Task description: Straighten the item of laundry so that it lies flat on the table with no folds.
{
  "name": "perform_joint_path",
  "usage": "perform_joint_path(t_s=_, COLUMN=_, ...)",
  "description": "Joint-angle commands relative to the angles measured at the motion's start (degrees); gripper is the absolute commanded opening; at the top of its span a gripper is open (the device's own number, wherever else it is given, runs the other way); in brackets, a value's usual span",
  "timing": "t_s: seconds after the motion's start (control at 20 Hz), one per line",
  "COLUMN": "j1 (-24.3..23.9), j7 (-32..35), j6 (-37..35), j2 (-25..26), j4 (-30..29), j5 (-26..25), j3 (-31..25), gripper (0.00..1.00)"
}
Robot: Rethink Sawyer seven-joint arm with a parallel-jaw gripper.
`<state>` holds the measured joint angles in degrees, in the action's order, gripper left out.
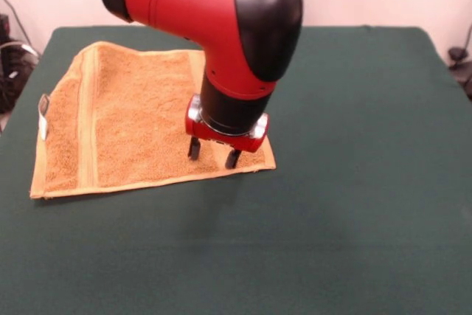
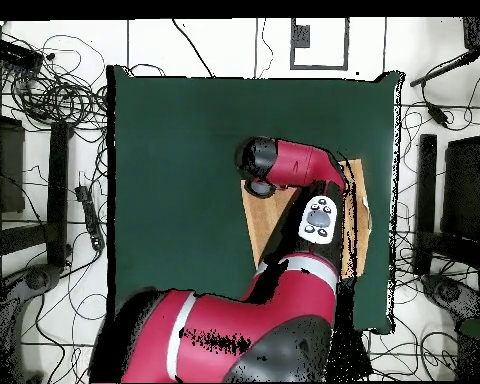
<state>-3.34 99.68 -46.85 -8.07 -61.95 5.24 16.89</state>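
One orange-yellow terry towel [image 1: 125, 119] lies spread on the dark green table [image 1: 354, 182], toward nine o'clock in the front view, its white tag [image 1: 43, 105] on the nine o'clock edge. The gripper [image 1: 213, 154] stands over the towel's five o'clock corner, its two fingers [image 1: 194, 148] parted, grasping nothing, tips at the cloth.

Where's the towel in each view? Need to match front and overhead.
Front view: towel lies left of centre on the table; gripper over its near right corner.
Overhead view: towel right of centre, mostly hidden under the arm.
Shared landmark: the gripper above the towel's corner.
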Motion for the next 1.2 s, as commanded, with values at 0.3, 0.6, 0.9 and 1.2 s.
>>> perform_joint_path(t_s=0.3, j1=-1.88, j7=4.44, j6=11.51, j2=7.88, j4=-6.44, j5=0.57, j3=-14.6, gripper=1.0)
perform_joint_path(t_s=0.6, j1=-2.12, j7=3.8, j6=9.56, j2=8.43, j4=-5.01, j5=0.03, j3=-15.07, gripper=1.0)
perform_joint_path(t_s=0.9, j1=-2.14, j7=4.02, j6=7.61, j2=5.67, j4=-6.05, j5=0.46, j3=-14.95, gripper=1.0)
perform_joint_path(t_s=1.2, j1=-1.3, j7=4.11, j6=5.64, j2=3.82, j4=-5.16, j5=0.07, j3=-13.89, gripper=1.0)
